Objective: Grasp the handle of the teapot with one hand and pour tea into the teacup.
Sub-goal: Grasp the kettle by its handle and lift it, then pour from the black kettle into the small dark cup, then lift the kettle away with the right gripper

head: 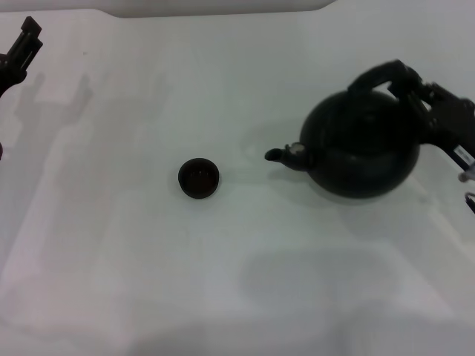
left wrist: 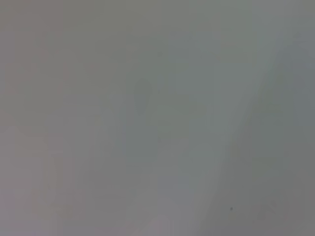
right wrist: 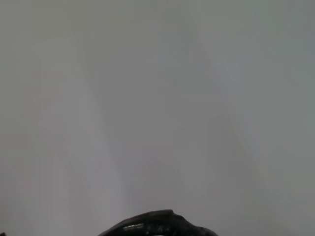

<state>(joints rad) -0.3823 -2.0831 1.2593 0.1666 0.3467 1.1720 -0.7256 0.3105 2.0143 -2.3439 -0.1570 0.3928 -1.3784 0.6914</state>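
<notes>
Head view shows my right gripper (head: 410, 81) clamped on the handle (head: 378, 75) at the far right, the teapot (head: 361, 144) hanging just below it. It is round, matte black, its short spout (head: 276, 154) aimed left toward the teacup (head: 199, 179), well apart on the white table (head: 245, 297). Something dark sits inside the cup. My left gripper (head: 22, 46) is parked at far left; I cannot tell its state.
</notes>
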